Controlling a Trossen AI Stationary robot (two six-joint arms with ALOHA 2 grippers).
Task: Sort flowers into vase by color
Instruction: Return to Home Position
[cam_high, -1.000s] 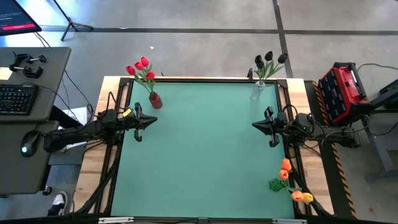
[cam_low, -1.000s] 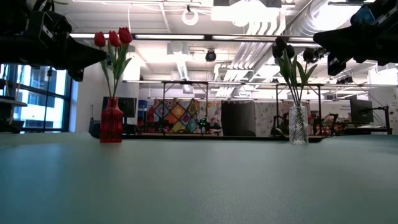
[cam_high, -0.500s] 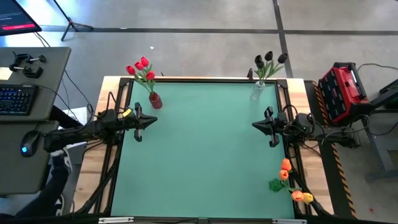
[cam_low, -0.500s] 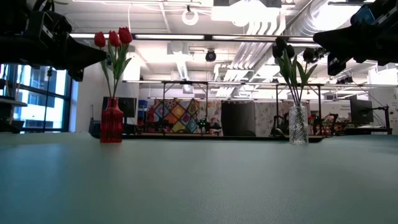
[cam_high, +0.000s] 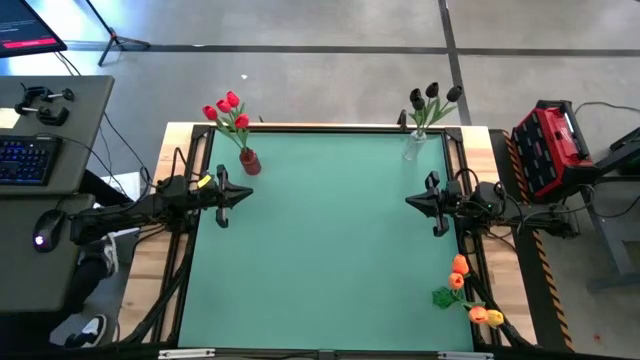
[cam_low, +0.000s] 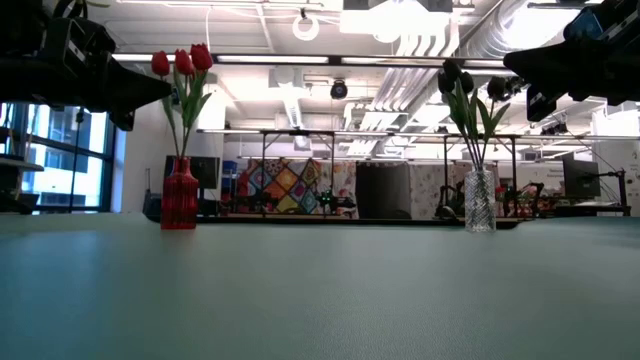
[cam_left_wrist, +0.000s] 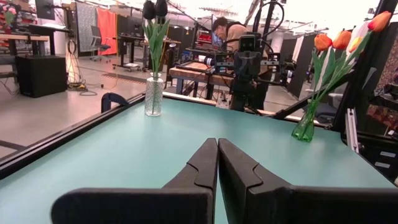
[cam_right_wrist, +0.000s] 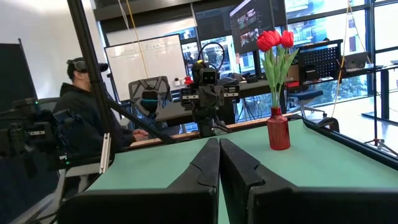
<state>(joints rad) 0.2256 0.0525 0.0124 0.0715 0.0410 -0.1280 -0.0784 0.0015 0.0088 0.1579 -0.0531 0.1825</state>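
Sorting looks finished: red tulips stand in the red vase, dark tulips in the clear vase, and orange tulips in the green vase at the worktop corner. The left gripper and right gripper hover at the sides, fingers pressed together, empty.

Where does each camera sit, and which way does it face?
High view: overhead, straight down on the table; both arms show.
Low view: table-top height, level across to the red vase and clear vase; arms above.
Left wrist view: on left arm, past shut left end effector, facing right arm.
Right wrist view: on right arm, past shut right end effector, facing left arm.
Shared: high, low, right wrist all show the red vase.
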